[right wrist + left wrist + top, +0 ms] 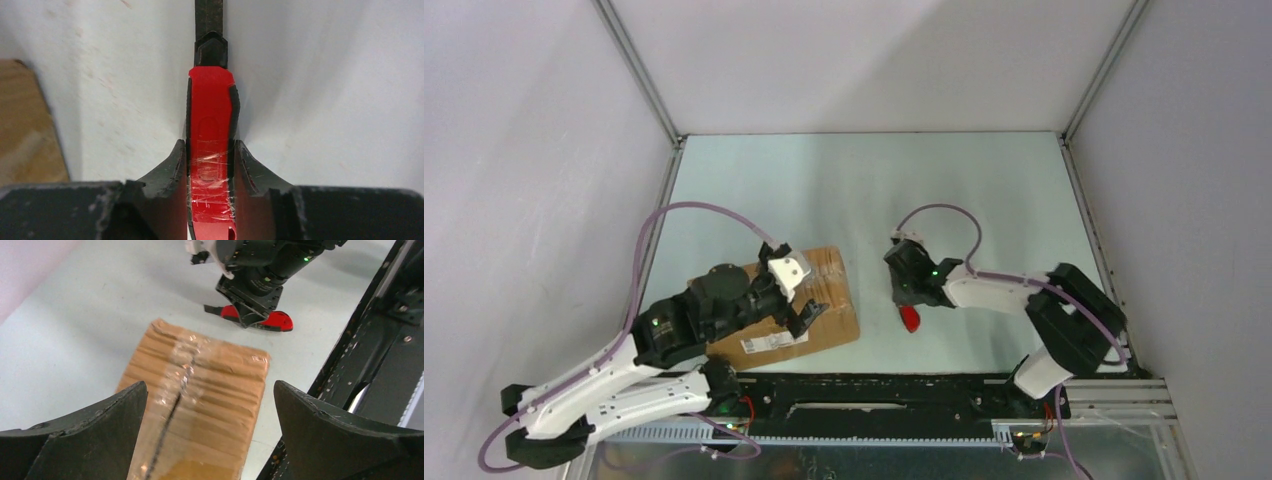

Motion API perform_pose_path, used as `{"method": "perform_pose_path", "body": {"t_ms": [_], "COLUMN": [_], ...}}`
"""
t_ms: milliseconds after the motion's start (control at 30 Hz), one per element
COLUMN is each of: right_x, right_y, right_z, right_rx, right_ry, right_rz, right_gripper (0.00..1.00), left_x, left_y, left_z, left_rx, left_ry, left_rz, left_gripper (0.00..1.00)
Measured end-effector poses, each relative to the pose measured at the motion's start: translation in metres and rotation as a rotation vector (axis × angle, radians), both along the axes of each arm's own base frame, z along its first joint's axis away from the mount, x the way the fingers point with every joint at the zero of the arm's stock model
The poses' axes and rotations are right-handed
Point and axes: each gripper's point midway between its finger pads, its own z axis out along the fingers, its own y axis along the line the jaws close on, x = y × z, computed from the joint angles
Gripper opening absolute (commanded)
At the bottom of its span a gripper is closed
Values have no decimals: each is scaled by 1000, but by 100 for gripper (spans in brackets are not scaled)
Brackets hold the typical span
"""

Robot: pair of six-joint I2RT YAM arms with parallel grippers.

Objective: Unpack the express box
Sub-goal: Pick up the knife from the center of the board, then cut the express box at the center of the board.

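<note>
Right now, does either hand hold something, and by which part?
The right hand grips the red cutter by its red handle. The left hand, open over the express box, holds nothing.

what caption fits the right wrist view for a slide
Right claw closed on the red-handled cutter, dark tip pointing away, express box corner at left.

The left arm [594, 395] and right arm [996, 290] are white with black joints, a black left gripper [796, 292] and right gripper [909, 306], and lilac cables [640, 262].
</note>
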Motion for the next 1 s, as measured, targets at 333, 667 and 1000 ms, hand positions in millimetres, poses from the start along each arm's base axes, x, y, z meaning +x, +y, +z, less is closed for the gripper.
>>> {"method": "perform_pose_path", "body": {"t_ms": [333, 667, 1000], "right_x": [1, -27, -48], "right_y": [-27, 5, 20], "right_z": [113, 179, 214], "right_rx": [332, 508, 559], "right_ry": [-142, -272, -366], "right_rz": [68, 244, 326], "right_gripper": [0, 0, 0], "left_x": [30, 70, 87], "left_y": [-29, -85, -93], "left_z": [77, 67, 39], "left_rx": [-211, -489, -543], "left_ry": [178, 651, 829], "left_rz": [96, 277, 465], "left_gripper": [92, 83, 77]}}
